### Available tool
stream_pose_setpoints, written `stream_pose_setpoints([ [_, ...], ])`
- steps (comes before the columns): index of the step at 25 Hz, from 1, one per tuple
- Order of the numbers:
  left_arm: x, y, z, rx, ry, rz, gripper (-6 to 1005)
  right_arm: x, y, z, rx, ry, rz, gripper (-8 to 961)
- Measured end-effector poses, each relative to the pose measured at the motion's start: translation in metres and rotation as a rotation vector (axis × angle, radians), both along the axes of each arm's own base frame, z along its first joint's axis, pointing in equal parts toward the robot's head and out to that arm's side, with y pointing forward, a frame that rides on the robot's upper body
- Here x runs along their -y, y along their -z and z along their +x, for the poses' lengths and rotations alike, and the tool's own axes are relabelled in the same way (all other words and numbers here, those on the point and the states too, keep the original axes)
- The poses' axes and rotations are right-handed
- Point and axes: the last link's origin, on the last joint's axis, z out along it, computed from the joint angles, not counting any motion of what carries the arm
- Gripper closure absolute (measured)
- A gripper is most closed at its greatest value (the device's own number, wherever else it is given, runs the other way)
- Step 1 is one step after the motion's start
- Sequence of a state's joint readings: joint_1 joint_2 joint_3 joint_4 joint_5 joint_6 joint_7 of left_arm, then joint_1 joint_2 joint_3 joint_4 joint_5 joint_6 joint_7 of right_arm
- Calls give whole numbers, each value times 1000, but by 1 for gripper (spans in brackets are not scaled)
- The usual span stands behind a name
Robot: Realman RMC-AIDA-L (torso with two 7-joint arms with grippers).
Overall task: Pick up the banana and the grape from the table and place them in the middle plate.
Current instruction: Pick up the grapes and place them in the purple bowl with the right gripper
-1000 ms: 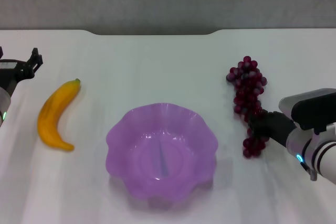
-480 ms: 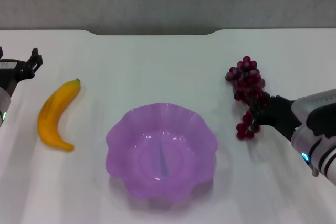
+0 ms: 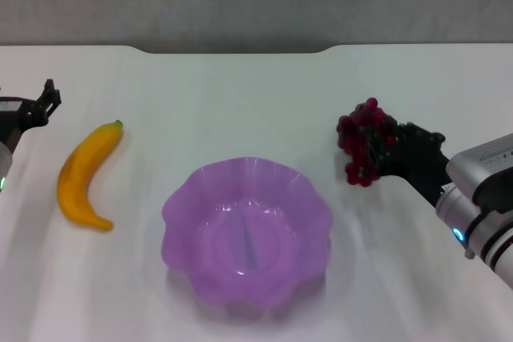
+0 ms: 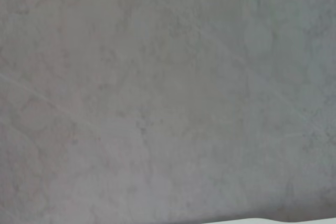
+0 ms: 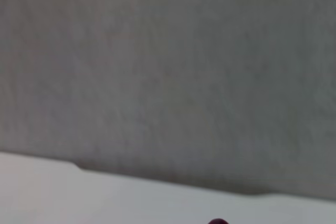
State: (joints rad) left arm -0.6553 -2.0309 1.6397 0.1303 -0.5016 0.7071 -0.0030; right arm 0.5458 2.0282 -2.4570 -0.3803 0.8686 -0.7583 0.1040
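At far left the left gripper (image 3: pixel 36 106) sits parked, grip unclear, beside the banana (image 3: pixel 86 174) on the table (image 3: pixel 240 94). Middle plate (image 3: pixel 247 231) empty. Right gripper (image 3: pixel 393 154) has clamped the grape (image 3: pixel 362 150), lifted just right of the rim: carry slow, release low over centre.

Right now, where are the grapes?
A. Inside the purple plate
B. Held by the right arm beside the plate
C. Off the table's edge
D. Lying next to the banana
B: the right gripper holds the grapes right of the empty plate.
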Motion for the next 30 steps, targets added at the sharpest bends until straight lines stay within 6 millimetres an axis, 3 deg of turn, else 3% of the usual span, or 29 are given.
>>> stream_pose_setpoints([
  [11, 5, 0, -7, -4, -16, -1, 110, 7, -9, -24, -26, -163, 89, 654],
  [20, 8, 0, -10, -10, -21, -4, 110, -11, -18, -44, -105, -128, 123, 661],
  [30, 7, 0, -8, -16, -14, -10, 110, -20, -29, -90, -10, -206, 141, 665],
])
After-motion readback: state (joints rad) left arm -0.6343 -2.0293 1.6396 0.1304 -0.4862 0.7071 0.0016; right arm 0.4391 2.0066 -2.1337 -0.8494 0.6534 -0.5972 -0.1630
